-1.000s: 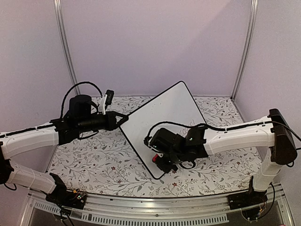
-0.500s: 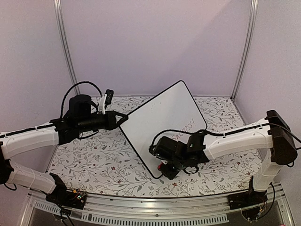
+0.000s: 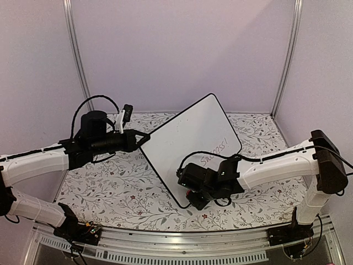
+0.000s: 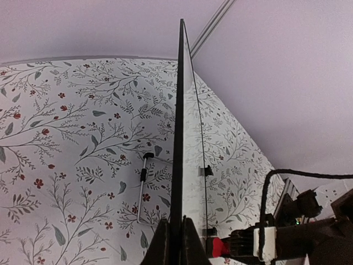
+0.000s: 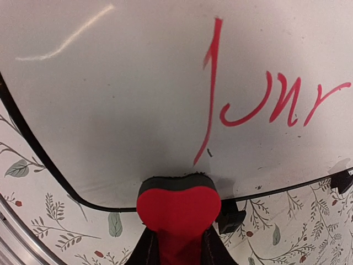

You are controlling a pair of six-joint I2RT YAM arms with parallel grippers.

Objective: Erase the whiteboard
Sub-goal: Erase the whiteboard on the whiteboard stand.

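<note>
The whiteboard stands tilted on the floral table, one corner pointing to the back. Red handwriting runs along its lower right part and shows close up in the right wrist view. My left gripper is shut on the board's left edge; the left wrist view shows the board edge-on between the fingers. My right gripper is shut on a red heart-shaped eraser. Its black pad touches the board just above the lower rim, below the first red stroke.
A thin wire stand lies on the cloth behind the board. A small black foot sticks out under the rim beside the eraser. Metal posts and purple walls close in the back and sides.
My right gripper has slid with the eraser down the board toward its near rim, uncovering the red handwriting. The left arm and the board have stayed put.
</note>
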